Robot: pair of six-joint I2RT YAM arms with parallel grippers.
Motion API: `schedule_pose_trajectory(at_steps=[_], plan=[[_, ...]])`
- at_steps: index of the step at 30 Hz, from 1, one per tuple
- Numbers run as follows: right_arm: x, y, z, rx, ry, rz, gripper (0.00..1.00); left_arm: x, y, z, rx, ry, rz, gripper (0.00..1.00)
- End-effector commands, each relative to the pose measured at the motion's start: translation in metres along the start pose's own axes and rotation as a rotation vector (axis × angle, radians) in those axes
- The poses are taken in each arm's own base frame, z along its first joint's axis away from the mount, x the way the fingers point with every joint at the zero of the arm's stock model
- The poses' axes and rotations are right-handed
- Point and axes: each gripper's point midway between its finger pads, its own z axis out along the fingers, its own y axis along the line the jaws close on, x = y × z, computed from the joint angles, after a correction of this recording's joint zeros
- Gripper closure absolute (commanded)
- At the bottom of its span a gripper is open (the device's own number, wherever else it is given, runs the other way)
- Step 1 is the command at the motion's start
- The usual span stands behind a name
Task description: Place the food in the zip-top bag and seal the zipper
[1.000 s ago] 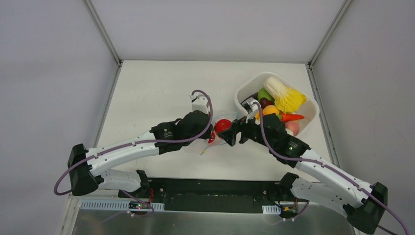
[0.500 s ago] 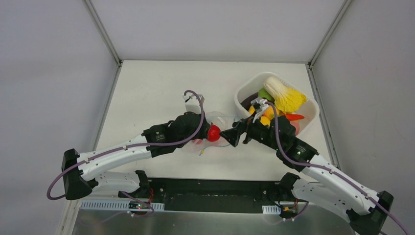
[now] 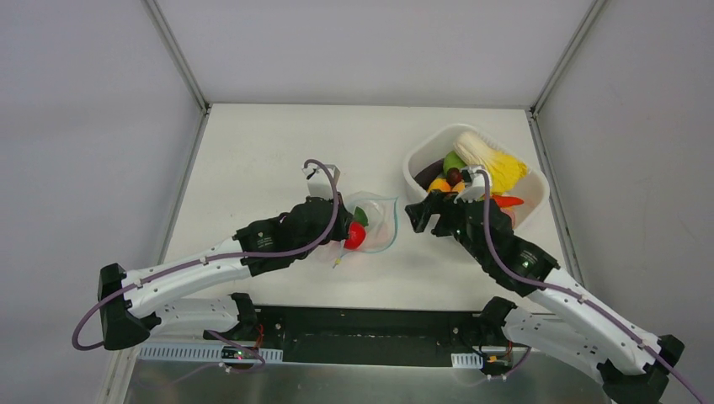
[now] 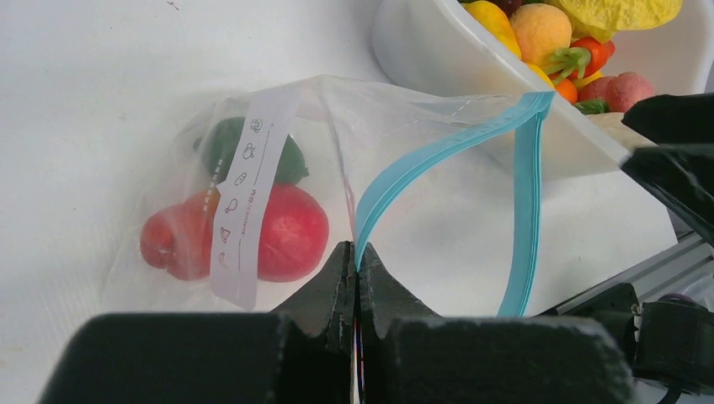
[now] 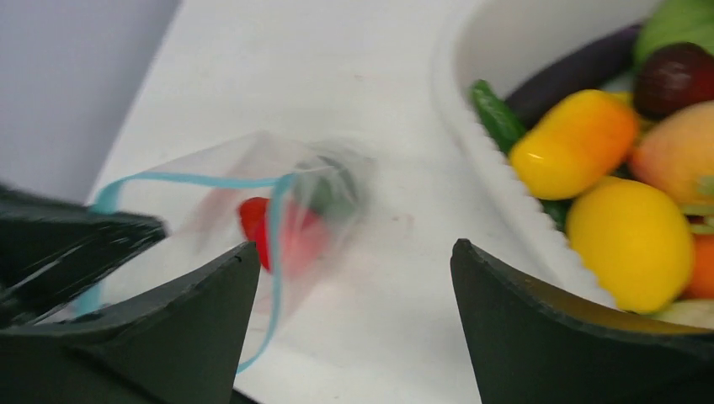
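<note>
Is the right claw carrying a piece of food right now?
No, the right claw stands open and empty; the red food lies inside the zip-top bag.

The bag is near the table's middle and the tub [image 3: 539, 181] to the right of it, further back. The bag is held up by the left gripper with its mouth turned right, towards the tub, and the zipper [image 4: 526, 194] rims that mouth. Three pieces of food [image 4: 286, 231] lie inside the bag at its left end, close together. More food is heaped in the tub. The left gripper [image 4: 354, 261] sits at the bag's near-left side, clamped on the zipper. The right gripper [image 3: 418, 217] is between bag and tub, just beside the tub's left wall and apart from the bag, jaws spread with nothing in them.
</note>
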Motion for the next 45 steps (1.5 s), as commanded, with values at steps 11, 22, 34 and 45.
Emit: schedule_pose_trajectory(at_steps=[11, 22, 34, 45], plan=[[-0.051, -0.176, -0.012, 0.752, -0.069, 0.130, 0.07, -0.004, 0.004, -0.002, -0.016, -0.035, -0.007, 1.00], [-0.024, -0.210, -0.041, 0.953, -0.074, 0.222, 0.10, -0.003, -0.002, 0.004, -0.015, -0.017, 0.024, 1.00], [0.009, -0.233, -0.055, 1.116, 0.008, 0.233, 0.12, -0.005, -0.005, 0.006, -0.006, -0.012, 0.058, 1.00], [0.030, -0.222, -0.048, 1.047, 0.147, 0.238, 0.22, -0.005, -0.009, 0.006, 0.017, -0.004, 0.093, 1.00]])
